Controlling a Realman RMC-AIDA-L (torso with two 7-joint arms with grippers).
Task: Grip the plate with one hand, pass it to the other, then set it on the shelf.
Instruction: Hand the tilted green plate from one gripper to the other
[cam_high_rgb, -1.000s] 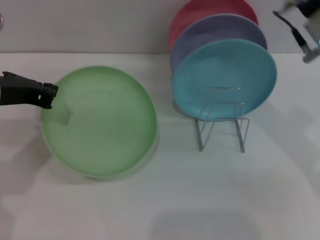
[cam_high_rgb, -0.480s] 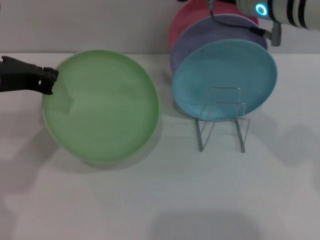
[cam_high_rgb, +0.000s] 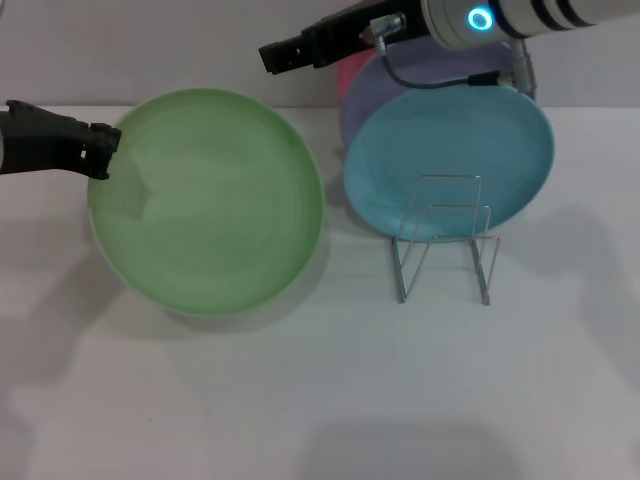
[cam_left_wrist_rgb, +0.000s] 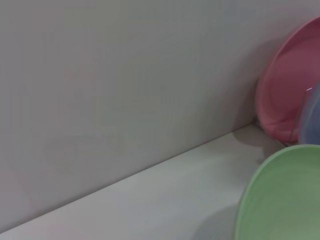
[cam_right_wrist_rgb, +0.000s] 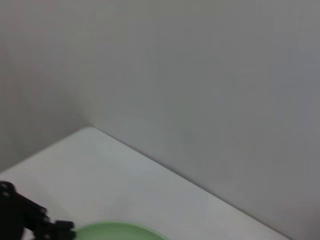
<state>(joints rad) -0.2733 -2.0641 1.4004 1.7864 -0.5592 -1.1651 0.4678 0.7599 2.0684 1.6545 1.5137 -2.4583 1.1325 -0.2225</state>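
The light green plate (cam_high_rgb: 205, 200) is held up off the table, its face tilted toward the head camera. My left gripper (cam_high_rgb: 108, 152), all black, is shut on the plate's left rim. My right gripper (cam_high_rgb: 270, 55), on the white-silver arm with the blue ring light (cam_high_rgb: 480, 18), reaches in from the upper right and hovers just above the plate's top right edge, apart from it. The plate's rim also shows in the left wrist view (cam_left_wrist_rgb: 285, 195) and the right wrist view (cam_right_wrist_rgb: 120, 231). The silver wire shelf (cam_high_rgb: 445, 245) stands to the plate's right.
A turquoise plate (cam_high_rgb: 450, 160), a lavender plate (cam_high_rgb: 440, 65) and a pink plate (cam_high_rgb: 350, 70) stand upright in the back of the shelf; its front loops are free. A grey wall (cam_high_rgb: 150, 50) runs behind the white table (cam_high_rgb: 320, 400).
My right arm has swung in from the far right to above the green plate's upper right. The left gripper has raised the plate and kept its tilt about the same.
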